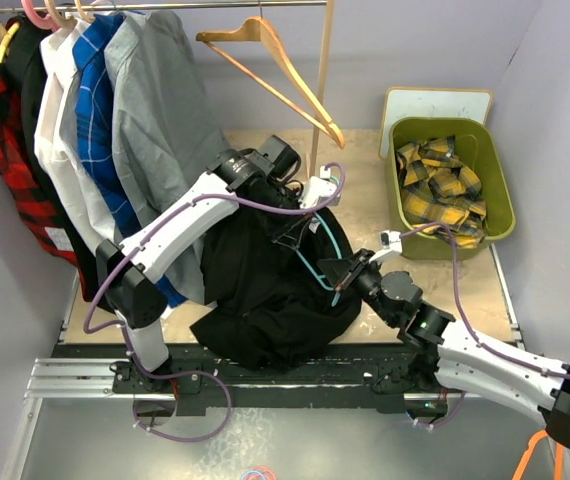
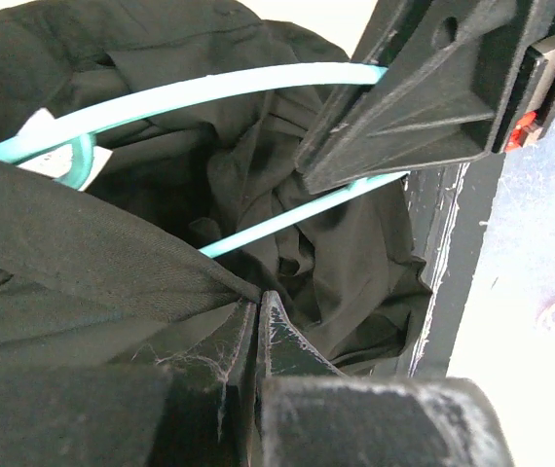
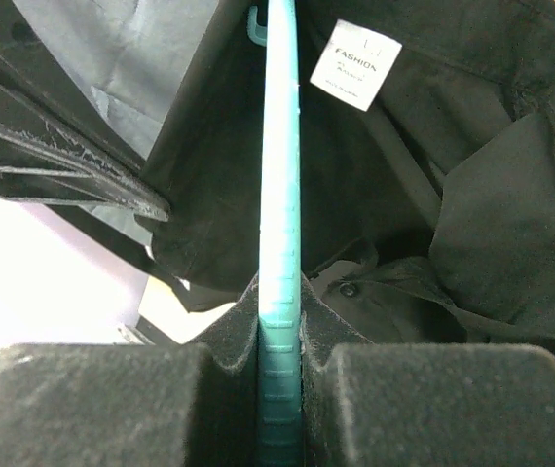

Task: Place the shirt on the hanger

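The black shirt lies bunched in a heap mid-table, partly lifted. My left gripper reaches down over its top. In the left wrist view it is shut on a fold of the shirt. The teal hanger lies partly inside the shirt, its bars crossing the opening. My right gripper is shut on one hanger arm, jaws clamped on it. The white neck label shows beside the hanger, with the shirt around it.
A green bin with the yellow-and-black plaid garment stands at the right. A wooden hanger hangs on the rail at the back. Several hung shirts, the grey one among them, crowd the left.
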